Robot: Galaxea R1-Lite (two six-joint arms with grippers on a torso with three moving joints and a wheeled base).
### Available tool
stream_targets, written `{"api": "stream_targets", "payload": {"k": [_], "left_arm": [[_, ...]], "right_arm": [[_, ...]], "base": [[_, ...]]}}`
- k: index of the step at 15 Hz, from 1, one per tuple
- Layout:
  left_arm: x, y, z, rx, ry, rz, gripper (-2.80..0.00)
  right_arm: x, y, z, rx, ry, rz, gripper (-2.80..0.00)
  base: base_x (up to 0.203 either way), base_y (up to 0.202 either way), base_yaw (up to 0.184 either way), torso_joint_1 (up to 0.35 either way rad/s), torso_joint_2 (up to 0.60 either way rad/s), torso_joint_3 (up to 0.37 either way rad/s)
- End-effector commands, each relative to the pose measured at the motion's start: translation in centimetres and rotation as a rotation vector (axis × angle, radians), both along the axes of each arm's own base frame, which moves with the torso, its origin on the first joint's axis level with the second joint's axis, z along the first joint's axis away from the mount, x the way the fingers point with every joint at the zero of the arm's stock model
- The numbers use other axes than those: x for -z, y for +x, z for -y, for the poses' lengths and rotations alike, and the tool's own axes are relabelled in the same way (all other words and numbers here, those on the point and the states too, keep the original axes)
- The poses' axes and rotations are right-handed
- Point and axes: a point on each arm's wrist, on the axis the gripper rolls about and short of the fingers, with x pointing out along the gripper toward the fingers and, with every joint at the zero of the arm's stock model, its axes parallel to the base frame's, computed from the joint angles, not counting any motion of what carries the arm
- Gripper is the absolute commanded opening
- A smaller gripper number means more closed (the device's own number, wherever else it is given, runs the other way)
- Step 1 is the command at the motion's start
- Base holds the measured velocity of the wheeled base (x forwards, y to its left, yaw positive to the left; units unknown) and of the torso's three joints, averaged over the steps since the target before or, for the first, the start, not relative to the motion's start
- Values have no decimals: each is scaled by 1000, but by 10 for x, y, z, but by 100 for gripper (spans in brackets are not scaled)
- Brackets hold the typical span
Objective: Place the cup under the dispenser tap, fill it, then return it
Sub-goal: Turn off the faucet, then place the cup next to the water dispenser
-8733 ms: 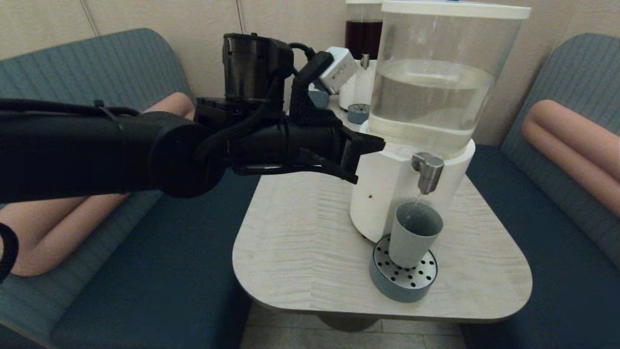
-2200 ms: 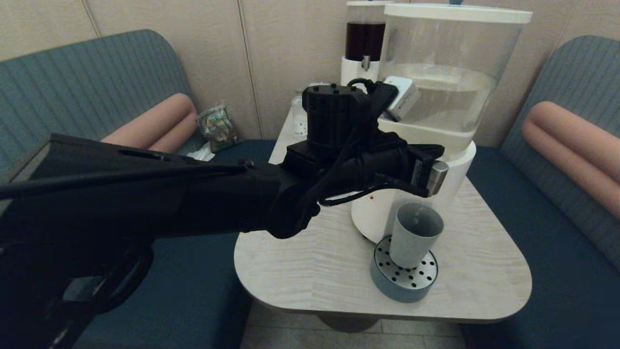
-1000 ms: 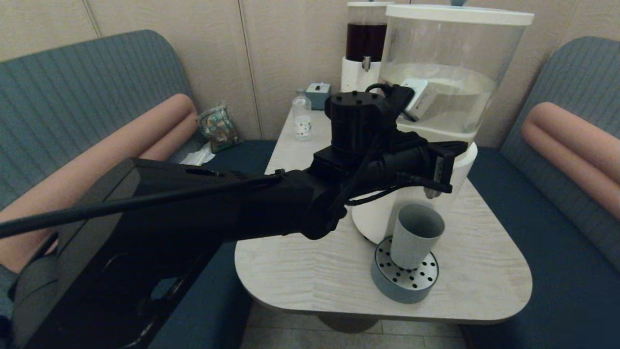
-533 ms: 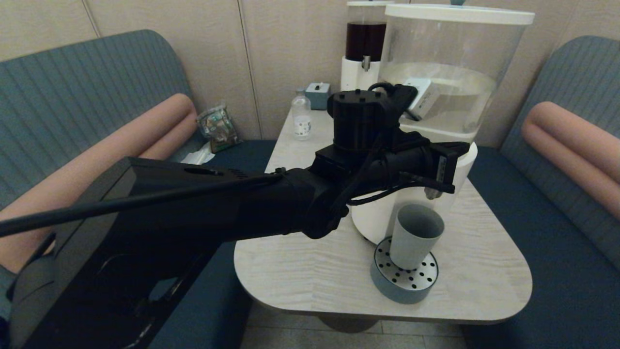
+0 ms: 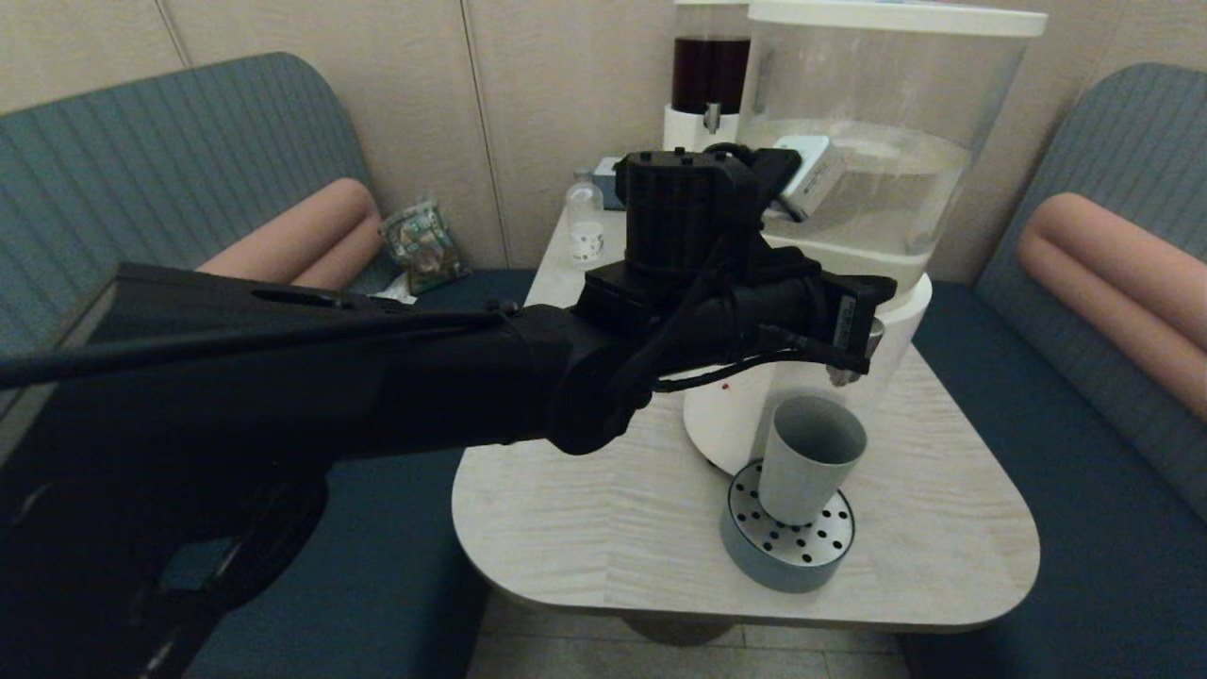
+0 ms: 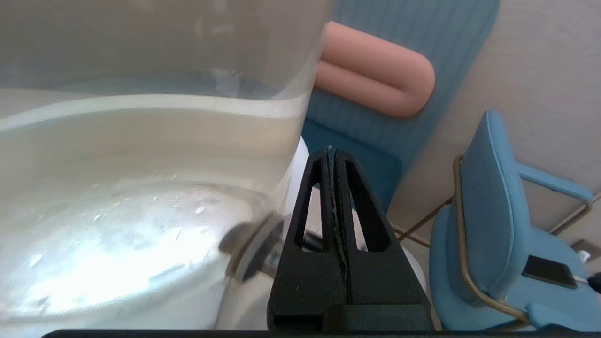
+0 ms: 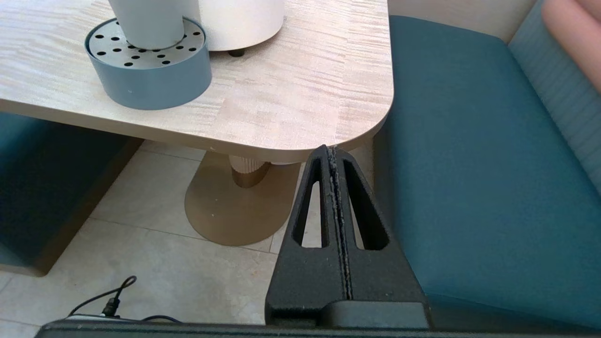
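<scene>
The grey-blue cup (image 5: 811, 457) stands upright on the round perforated drip tray (image 5: 787, 552), right below the dispenser tap (image 5: 844, 374), whose steel spout mostly hides behind my left gripper (image 5: 863, 325). That gripper is shut with nothing in it and sits against the tap at the dispenser's white base (image 5: 745, 415). In the left wrist view its joined tips (image 6: 331, 151) lie beside the tap's blurred steel fitting (image 6: 251, 253) and the clear tank (image 6: 141, 117). My right gripper (image 7: 328, 150) is shut and empty, parked low off the table's front corner; the cup's foot (image 7: 148, 21) shows there.
The dark-liquid dispenser (image 5: 705, 85), a small clear bottle (image 5: 585, 226) and a small box stand at the back of the table (image 5: 585, 490). Blue benches with pink bolsters flank it. A blue chair (image 6: 493, 234) stands beyond the right bench.
My left arm swung from the left onto the tap; in the last second it eased slightly back left. The thin stream seen falling into the cup earlier is gone. The cup has stayed put.
</scene>
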Motion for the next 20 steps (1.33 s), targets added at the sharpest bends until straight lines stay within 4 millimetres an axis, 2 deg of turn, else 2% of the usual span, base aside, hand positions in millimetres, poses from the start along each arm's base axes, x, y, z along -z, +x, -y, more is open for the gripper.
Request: {"api": "stream_targets", "payload": {"k": [1,6,9,12,16,18,20], "left_arm": [[-29,-13,-15,-10,-53,47,-280],[-54,-31,-36,-34,-87,75,-280],[-82,-57,-67,-94,-126,100,-280],[-120,-104,-126,-191,-202,144,-280],[-163,-192,-234,-373,-359,222,-280],[-176,-237,-285,-494,-450,325,-280],[-181,-272,-325,-646,-480,463,-280]], "right_arm": [[0,0,0,0,-1,1,-280],[0,0,0,0,-1,1,-280],[0,0,0,-2,-2,1,-280],[0,0,0,0,-1,1,-280],[0,0,0,-1,-1,1,-280],[0,0,0,0,-1,1,-280],[0,0,0,-2,-1,1,-280]], "base": [[0,0,0,0,0,0],[0,0,0,0,0,0],[0,0,0,0,0,0],[0,0,0,0,0,0],[0,0,0,0,0,0],[0,0,0,0,0,0],[0,0,0,0,0,0]]}}
